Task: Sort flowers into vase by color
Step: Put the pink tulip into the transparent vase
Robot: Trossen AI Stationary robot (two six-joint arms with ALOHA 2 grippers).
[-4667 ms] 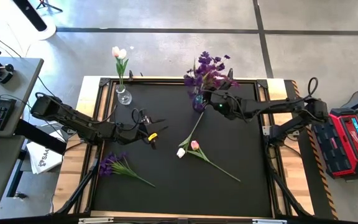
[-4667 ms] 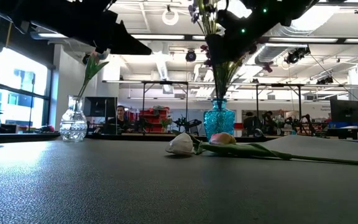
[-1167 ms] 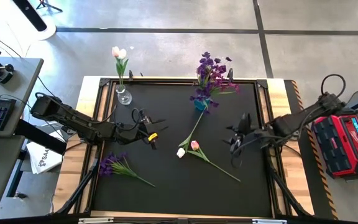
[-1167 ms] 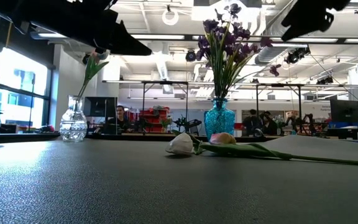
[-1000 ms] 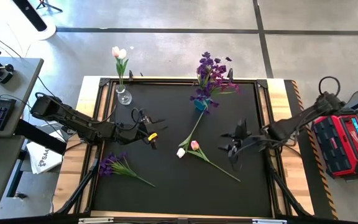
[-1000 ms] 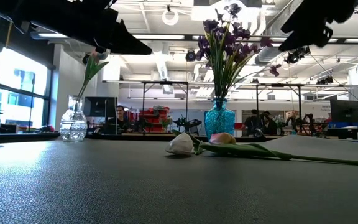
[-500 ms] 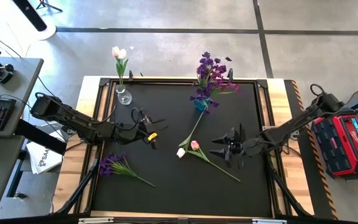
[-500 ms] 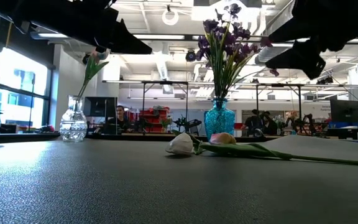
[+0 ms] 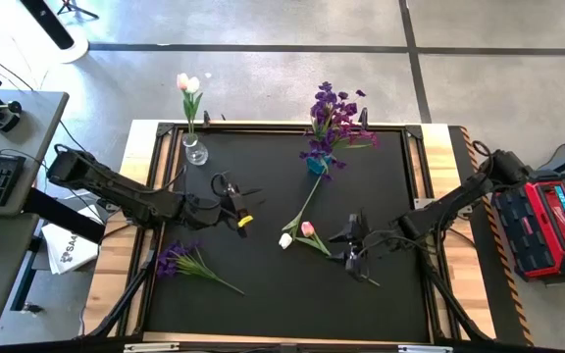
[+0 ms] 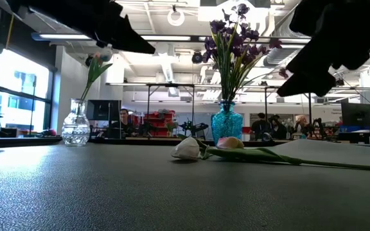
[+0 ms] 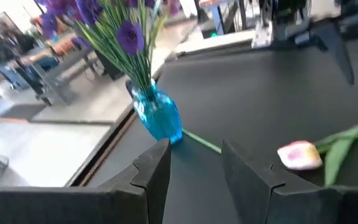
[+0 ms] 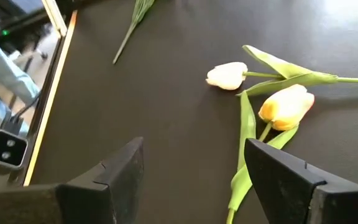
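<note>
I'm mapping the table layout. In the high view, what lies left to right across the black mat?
Purple bunch → clear vase → left gripper → white tulip → pink tulip → blue vase → right gripper.

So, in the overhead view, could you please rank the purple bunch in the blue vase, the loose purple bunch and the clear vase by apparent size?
1. Purple bunch in the blue vase, though it stands farther from the camera.
2. Loose purple bunch.
3. Clear vase.
</note>
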